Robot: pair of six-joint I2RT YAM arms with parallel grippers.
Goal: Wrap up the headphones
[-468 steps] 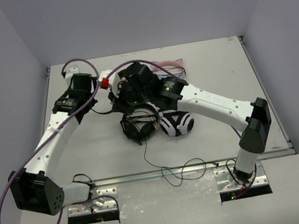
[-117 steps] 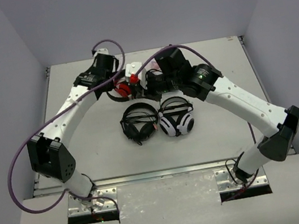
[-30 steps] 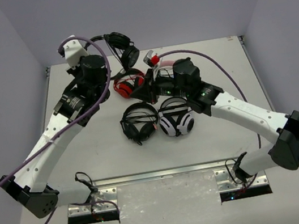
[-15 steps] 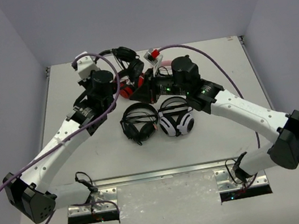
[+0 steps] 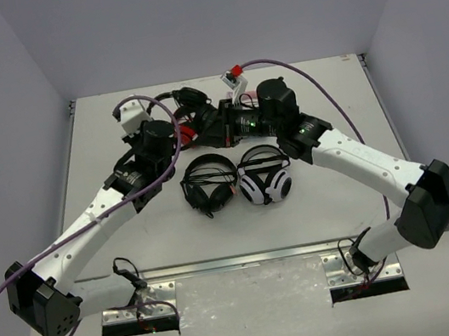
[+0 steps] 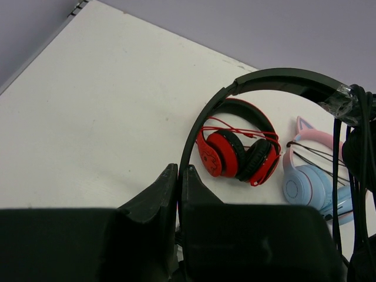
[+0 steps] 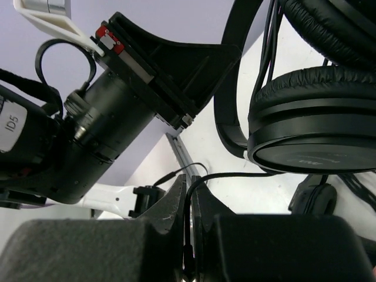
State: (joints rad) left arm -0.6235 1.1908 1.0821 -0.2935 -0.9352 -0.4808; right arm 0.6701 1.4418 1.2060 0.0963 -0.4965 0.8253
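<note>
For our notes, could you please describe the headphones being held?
At the white table's far middle, between both wrists, hang all-black corded headphones. Only this pair is raised, headband pinched by the left gripper, thin black cable by the right gripper.

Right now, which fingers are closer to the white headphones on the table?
Right. The right fingers hang just beyond the white headphones, slightly to their left; the left fingers sit farther left and farther back.
</note>
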